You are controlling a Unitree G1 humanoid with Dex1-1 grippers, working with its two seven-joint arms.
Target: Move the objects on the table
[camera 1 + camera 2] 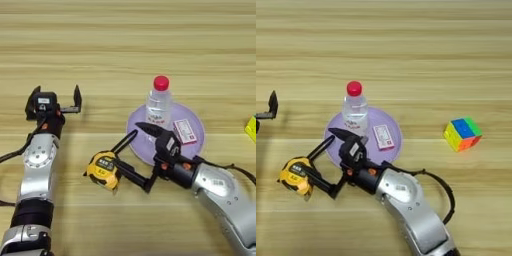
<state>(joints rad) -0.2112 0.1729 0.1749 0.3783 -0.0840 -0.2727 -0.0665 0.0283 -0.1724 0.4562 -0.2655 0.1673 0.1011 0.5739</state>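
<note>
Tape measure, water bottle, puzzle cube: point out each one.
tape measure (102,170), left eye view, on its yellow-and-black case.
water bottle (355,112), right eye view, on its clear body below the red cap.
puzzle cube (462,134), right eye view, on the middle of the cube.

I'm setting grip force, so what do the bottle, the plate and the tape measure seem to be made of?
Bottle: clear, glossy, probably thin plastic, with a red cap. Plate: smooth matte lilac, likely plastic. Tape measure: yellow-and-black hard casing, probably plastic, with a black strap.
</note>
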